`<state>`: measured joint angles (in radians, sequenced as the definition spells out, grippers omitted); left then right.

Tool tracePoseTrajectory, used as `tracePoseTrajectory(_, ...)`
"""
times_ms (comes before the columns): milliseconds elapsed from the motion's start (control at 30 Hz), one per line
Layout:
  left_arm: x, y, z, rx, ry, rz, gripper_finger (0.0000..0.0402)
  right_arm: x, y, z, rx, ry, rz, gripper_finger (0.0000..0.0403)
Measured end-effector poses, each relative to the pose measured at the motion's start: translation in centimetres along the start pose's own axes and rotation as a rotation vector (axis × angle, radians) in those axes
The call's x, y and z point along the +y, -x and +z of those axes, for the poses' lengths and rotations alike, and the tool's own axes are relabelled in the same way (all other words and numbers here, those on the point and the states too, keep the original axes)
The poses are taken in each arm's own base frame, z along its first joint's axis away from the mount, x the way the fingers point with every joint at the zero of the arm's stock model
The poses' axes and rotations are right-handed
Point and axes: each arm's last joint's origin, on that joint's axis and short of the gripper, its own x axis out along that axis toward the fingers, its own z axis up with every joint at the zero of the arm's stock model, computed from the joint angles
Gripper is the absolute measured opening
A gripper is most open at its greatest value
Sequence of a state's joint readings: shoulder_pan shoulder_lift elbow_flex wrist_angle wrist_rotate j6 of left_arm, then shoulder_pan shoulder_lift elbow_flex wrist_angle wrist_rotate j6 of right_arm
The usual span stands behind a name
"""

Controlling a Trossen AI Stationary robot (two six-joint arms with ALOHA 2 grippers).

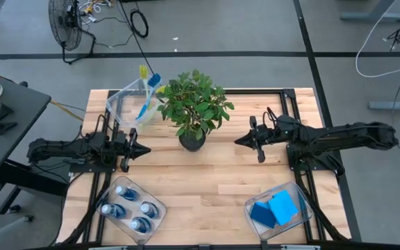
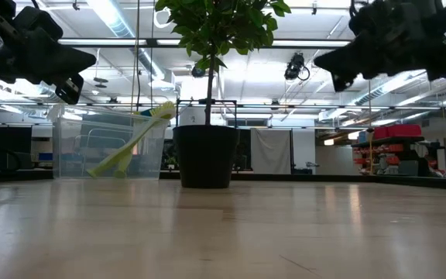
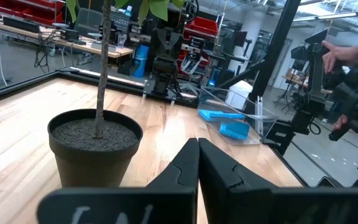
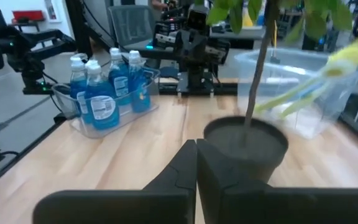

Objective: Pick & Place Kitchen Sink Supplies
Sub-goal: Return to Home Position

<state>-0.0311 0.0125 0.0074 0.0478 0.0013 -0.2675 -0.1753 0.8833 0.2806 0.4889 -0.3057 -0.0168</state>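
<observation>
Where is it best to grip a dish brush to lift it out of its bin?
Probably the upper handle of the dish brush, just below the head, coming from above: it leans in the bin with that end up at the rim, the lower end deep inside.

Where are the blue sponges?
In the high view, the blue sponges lie inside the clear bin at the bottom-right corner of the table, on the side of the right arm.

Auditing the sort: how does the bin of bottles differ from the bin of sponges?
The bottle bin sits on the left arm's side, the sponge bin on the right arm's. The bottle bin's bottles stand upright; the sponge bin's sponges lie flat. Both are clear plastic.
</observation>
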Motion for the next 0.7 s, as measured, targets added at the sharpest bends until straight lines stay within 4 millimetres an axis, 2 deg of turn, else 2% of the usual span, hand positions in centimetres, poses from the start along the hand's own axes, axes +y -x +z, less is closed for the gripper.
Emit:
tracePoseTrajectory(200, 0.0, 0.0, 0.0, 0.0, 0.0, 0.0, 0.0007, 0.5, 1.5, -2.1, 0.013, -0.084, 0.0, 0.0009)
tracePoseTrajectory(467, 0.0, 0.0, 0.0, 0.0, 0.0, 0.0, 0.0007, 1.6, 3.2, -3.8, -0.019, -0.003, 0.026, 0.0009)
tracePoseTrajectory(700, 0.0, 0.0, 0.0, 0.0, 0.0, 0.0, 0.0007, 2.1, 4.0, -5.7, 0.011, -0.012, -0.06, 0.0009)
